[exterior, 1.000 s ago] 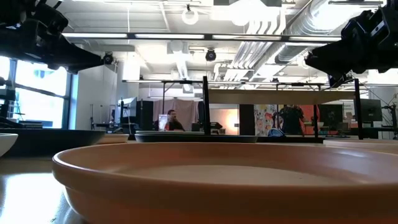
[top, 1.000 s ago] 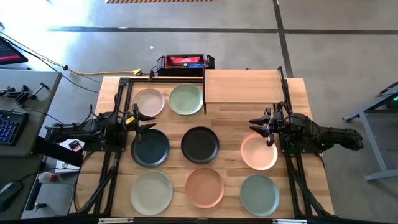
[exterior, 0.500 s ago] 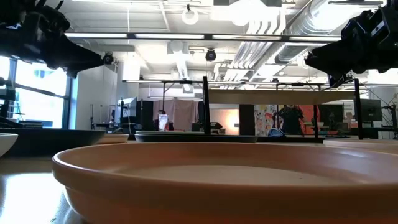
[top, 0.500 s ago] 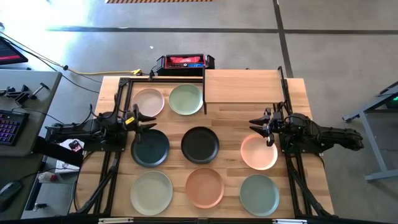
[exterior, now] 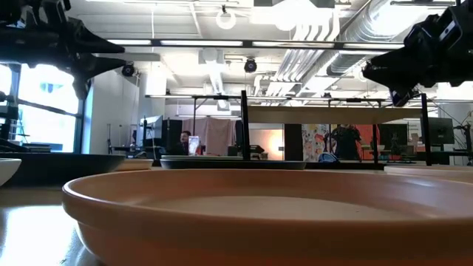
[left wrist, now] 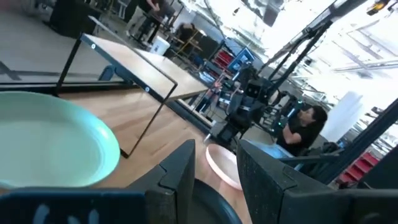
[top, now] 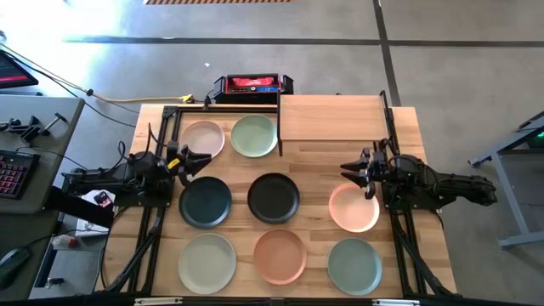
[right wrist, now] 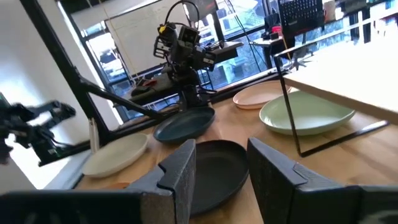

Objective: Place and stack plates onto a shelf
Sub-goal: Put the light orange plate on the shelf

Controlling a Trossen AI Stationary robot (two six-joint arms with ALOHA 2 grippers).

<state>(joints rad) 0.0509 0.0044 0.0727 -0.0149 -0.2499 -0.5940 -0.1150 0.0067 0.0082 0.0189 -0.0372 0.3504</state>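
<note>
Several round plates lie flat on the wooden table. A pale pink plate (top: 203, 139) and a pale green plate (top: 254, 135) lie far left of centre. A dark teal plate (top: 205, 202), a black plate (top: 273, 197) and a pink plate (top: 354, 207) lie across the middle. A sage plate (top: 206, 263), a terracotta plate (top: 280, 255) and a grey-green plate (top: 354, 265) lie along the near edge. The shelf (top: 331, 117) stands far right on thin black legs, its board bare. My left gripper (top: 202, 158) hovers open at the left, just beyond the teal plate. My right gripper (top: 345, 170) hovers open above the pink plate's far rim.
A red and black box (top: 252, 84) sits beyond the table's far edge. Black frame rails (top: 161, 136) run along both table sides. In the left wrist view a person (left wrist: 305, 124) shows in the room beyond the table.
My left gripper has rolled about the line it points along while staying in place, so its fingers now stand turned against before. The plates and my right arm have kept still.
</note>
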